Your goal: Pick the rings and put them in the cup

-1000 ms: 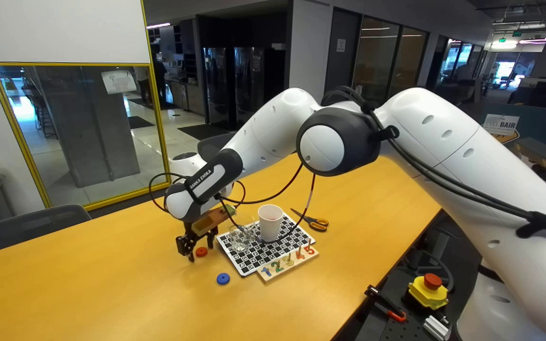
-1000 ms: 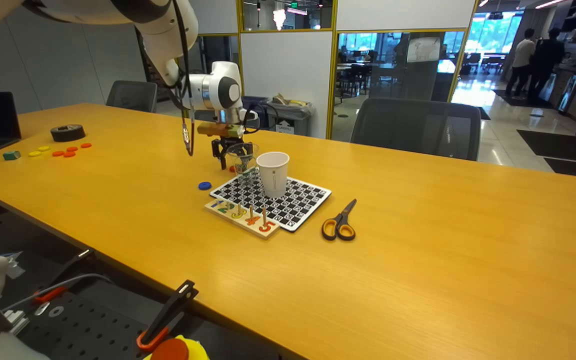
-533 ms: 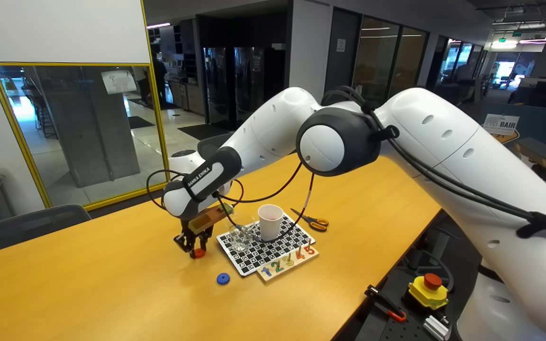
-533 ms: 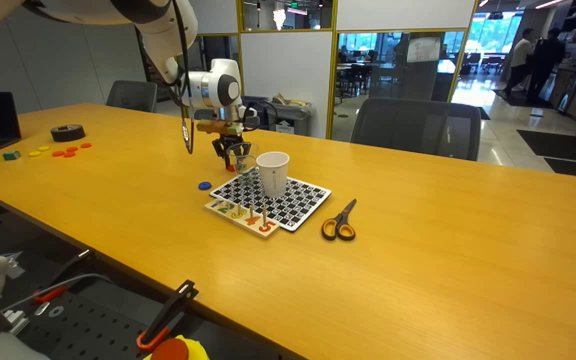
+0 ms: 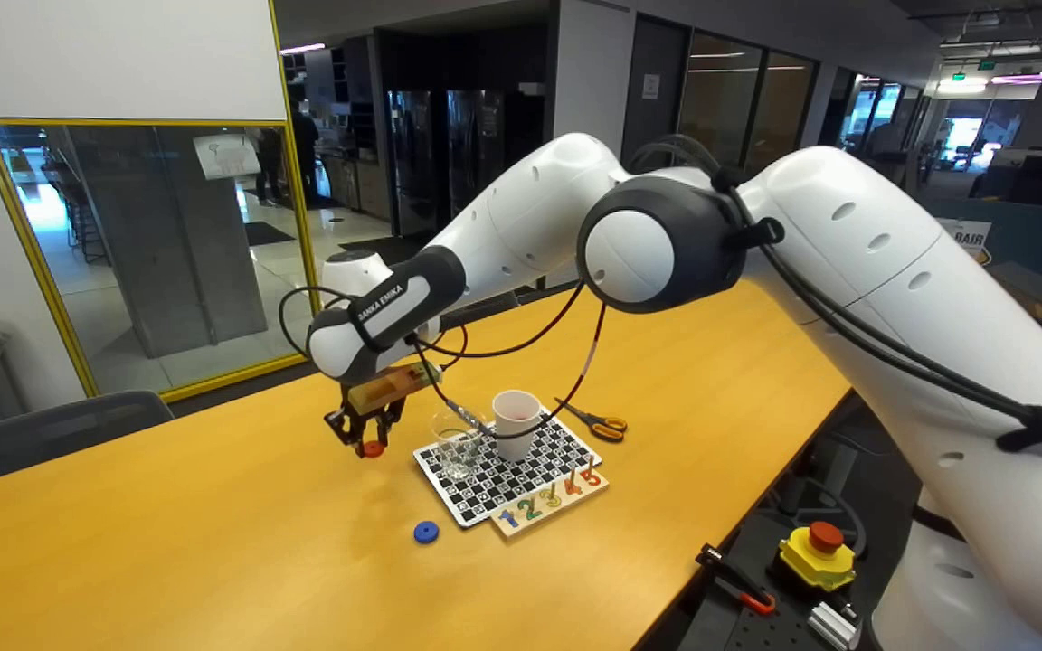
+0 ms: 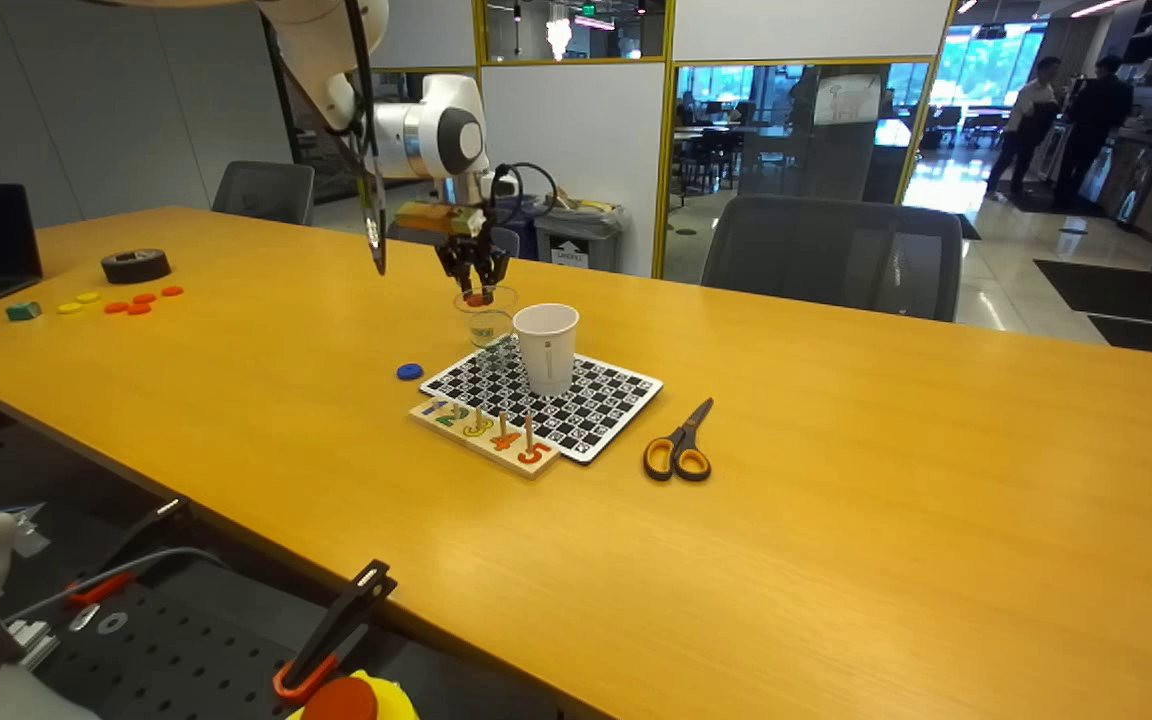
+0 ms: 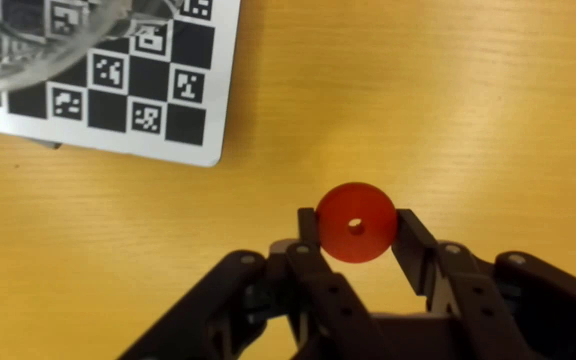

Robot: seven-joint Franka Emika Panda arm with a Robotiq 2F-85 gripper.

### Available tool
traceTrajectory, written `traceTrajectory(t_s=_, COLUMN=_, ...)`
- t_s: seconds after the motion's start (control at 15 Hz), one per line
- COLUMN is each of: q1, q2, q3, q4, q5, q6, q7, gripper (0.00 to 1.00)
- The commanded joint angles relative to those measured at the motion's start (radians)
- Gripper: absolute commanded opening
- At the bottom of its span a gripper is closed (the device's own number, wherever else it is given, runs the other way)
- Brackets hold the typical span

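White panels [image 6: 596,130] and glass [image 6: 766,170] in yellow frames [image 6: 669,150] — mesh chairs [image 6: 826,250] beside the table [image 6: 886,520] — bright windows [image 6: 991,70] beyond.

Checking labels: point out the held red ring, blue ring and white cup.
Red ring [image 7: 356,203], wrist view: face, above hole.
Blue ring [image 5: 420,533], in an exterior view: top face.
White cup [image 6: 548,364], in an exterior view: outer wall.

White Franka Panda arm [image 5: 629,256] with dark-grey joints [image 5: 711,262], black cables [image 5: 738,206], "EMIKA" lettering [image 5: 381,304]; black 2-finger Robotiq gripper [image 7: 356,222], pale screws [image 7: 452,248].
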Motion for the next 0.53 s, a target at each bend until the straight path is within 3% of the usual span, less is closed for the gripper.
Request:
traceTrajectory(t_s=0.0, q1=-0.004, q2=-0.21, q3=-0.032, q4=-0.172, q5=0.028, q6=0.02, q7=0.091, gripper=0.18)
traceTrajectory(t_s=0.47, q1=0.0, q2=-0.517, q3=-0.146, q4=-0.505, q5=-0.025, q6=0.052, q7=0.356, gripper=0.18)
